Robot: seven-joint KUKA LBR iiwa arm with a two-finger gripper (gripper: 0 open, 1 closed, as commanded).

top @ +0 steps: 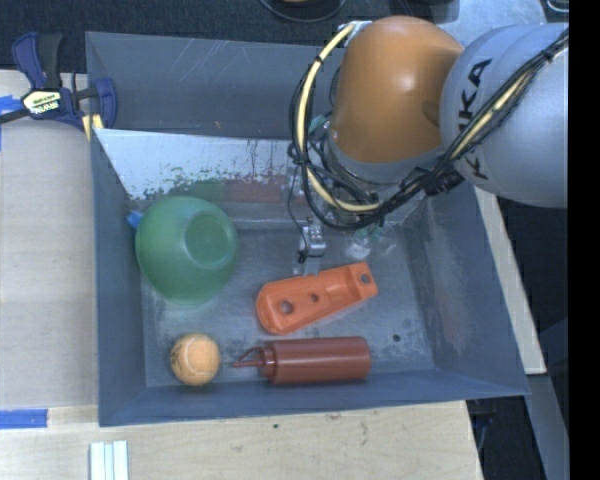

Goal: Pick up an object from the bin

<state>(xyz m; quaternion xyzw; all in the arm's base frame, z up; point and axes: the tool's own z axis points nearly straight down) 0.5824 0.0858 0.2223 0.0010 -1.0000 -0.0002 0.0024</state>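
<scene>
Gripper [332, 251] sits just above the orange block's [315, 300] upper edge. Jaw opening: cannot tell. Risk: an off-centre grasp, so the block pivots out and knocks the bottle [315, 360].

Orange holed plastic piece [315, 301], lying aslant

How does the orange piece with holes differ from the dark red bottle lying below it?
The orange piece is flat and bright, with holes; the dark red bottle is round-bodied with a pointed nozzle. The orange piece lies slanted; the bottle lies level, nozzle leftwards. Both lie on the bin floor.
</scene>
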